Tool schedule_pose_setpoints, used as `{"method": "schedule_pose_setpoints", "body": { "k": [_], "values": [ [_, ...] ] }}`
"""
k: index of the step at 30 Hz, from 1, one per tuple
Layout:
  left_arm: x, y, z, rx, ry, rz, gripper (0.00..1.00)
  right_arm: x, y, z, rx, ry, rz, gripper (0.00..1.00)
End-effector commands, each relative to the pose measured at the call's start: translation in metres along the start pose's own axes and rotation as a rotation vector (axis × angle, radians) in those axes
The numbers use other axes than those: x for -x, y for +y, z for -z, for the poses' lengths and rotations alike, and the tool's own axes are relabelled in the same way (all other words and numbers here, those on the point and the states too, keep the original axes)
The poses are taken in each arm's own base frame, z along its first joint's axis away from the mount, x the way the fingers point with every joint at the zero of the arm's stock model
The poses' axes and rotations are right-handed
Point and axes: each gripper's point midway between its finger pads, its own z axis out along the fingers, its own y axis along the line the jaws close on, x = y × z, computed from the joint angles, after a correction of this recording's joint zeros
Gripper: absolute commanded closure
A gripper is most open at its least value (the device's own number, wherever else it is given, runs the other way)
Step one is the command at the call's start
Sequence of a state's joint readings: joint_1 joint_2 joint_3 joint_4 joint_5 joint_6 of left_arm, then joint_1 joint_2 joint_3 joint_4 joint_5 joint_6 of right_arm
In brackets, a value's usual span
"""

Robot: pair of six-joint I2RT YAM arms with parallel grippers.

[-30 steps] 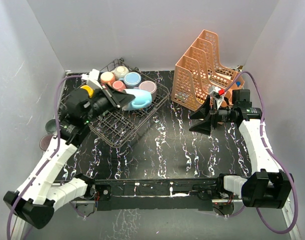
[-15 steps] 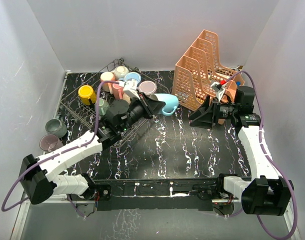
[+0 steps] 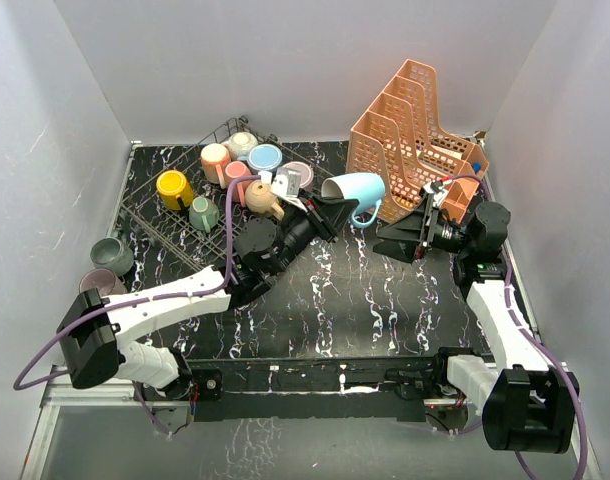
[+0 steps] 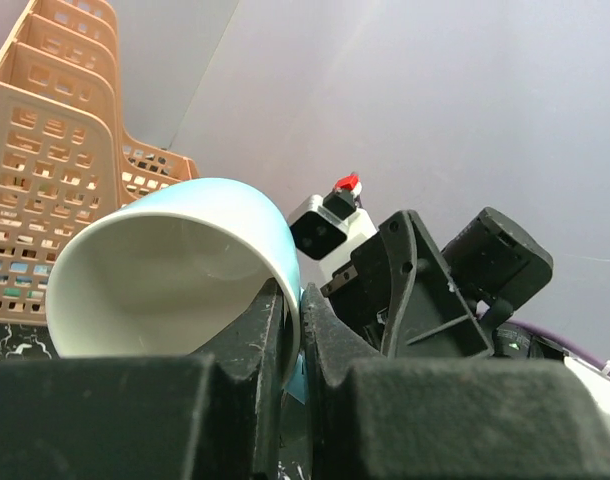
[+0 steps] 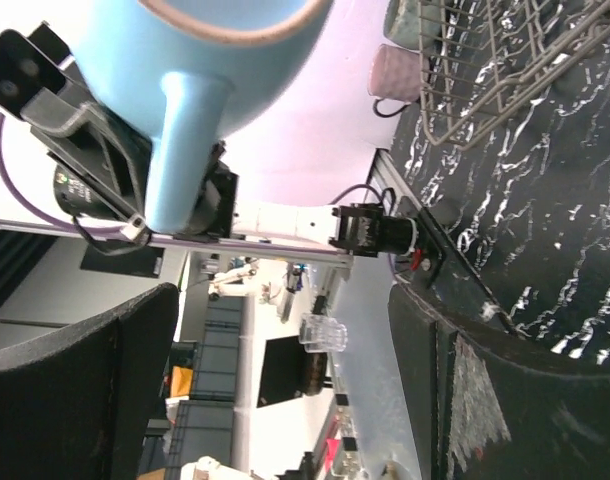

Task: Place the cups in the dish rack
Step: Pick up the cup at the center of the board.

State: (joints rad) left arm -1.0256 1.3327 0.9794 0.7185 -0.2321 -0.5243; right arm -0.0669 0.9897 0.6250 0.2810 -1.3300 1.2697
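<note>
My left gripper [image 3: 337, 207] is shut on the rim of a light blue cup [image 3: 356, 191] and holds it in the air beside the orange organizer, one finger inside the rim and one outside [image 4: 293, 305]. The cup [image 4: 175, 258] lies on its side with its mouth toward the left wrist camera. My right gripper [image 3: 393, 239] is open and empty just right of the cup. In the right wrist view the cup [image 5: 210, 55] hangs ahead with its handle [image 5: 183, 150] pointing at the open gripper [image 5: 285, 385]. The dish rack [image 3: 165, 216] at the back left holds several cups, among them yellow [image 3: 173, 187] and blue [image 3: 265, 157].
The orange tiered organizer [image 3: 415, 135] stands at the back right, close behind the held cup. A grey-green cup [image 3: 112, 253] and a mauve cup [image 3: 95, 284] sit on the table left of the rack. Grey walls close in three sides.
My left arm has swung right from over the rack, carrying the blue cup toward the right gripper. The right gripper has tilted and stayed open.
</note>
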Motion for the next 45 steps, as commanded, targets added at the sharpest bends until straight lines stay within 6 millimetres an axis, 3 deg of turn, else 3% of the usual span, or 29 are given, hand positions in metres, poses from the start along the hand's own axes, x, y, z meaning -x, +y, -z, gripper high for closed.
{"method": "schedule_pose_setpoints", "body": {
  "k": [1,7,14,28,34,45],
  "values": [
    [0.052,-0.036,0.001,-0.106,-0.202,0.005,1.0,0.005,0.037,-0.001,0.067,-0.055,0.052,0.11],
    [0.048,-0.048,0.001,-0.136,-0.203,0.009,1.0,0.008,0.052,-0.001,0.09,-0.07,0.073,0.13],
    [0.043,-0.063,0.004,-0.178,-0.204,0.027,1.0,0.022,0.056,-0.004,0.102,-0.13,0.01,0.19],
    [0.018,-0.068,-0.004,-0.217,-0.176,0.039,1.0,0.019,0.058,-0.011,0.107,-0.106,-0.022,0.4],
    [0.015,-0.072,-0.005,-0.237,-0.176,0.054,1.0,0.017,0.049,-0.011,0.09,-0.108,-0.062,0.53],
    [0.029,-0.067,0.009,-0.222,-0.213,0.062,1.0,0.015,0.046,-0.011,0.083,-0.11,-0.085,0.45]
  ]
}}
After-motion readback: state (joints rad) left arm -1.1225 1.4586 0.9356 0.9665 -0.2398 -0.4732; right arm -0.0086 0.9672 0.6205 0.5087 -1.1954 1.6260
